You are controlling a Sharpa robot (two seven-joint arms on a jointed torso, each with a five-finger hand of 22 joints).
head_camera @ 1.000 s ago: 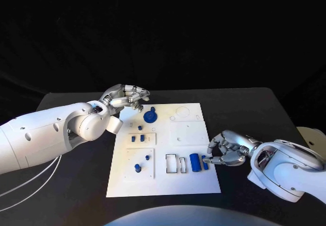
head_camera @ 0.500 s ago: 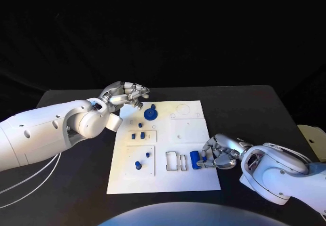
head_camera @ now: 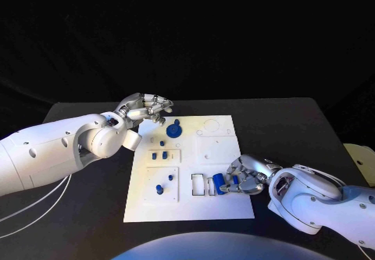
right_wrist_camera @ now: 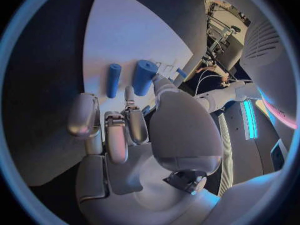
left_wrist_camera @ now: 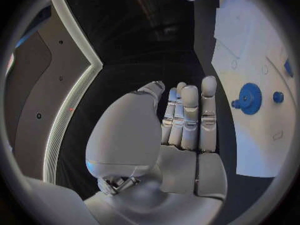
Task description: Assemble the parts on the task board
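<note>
Blue cylindrical part (head_camera: 222, 183) lies on the task board (head_camera: 215, 211) near its right edge, long axis 12-to-6 o'clock. Right hand (head_camera: 249, 176), at 3 o'clock from it, has fingertips (head_camera: 232, 178) against it; a completed grasp cannot be confirmed. Left hand (head_camera: 145, 110) hangs curled and empty, farther away.

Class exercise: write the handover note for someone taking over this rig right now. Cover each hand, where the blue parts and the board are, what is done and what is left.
Left hand: fingers curled, holding nothing, off the far left corner of the task board.
Right hand: at the board's right edge, fingers at the thick blue cylinder; whether it grips it I cannot tell. The thin blue cylinder lies beside it on the board.
Done: blue gear sits at the far end; small blue pieces stand in the left panels.
Left: the rectangular slots beside the right hand look unfilled; both cylinders are loose.
</note>
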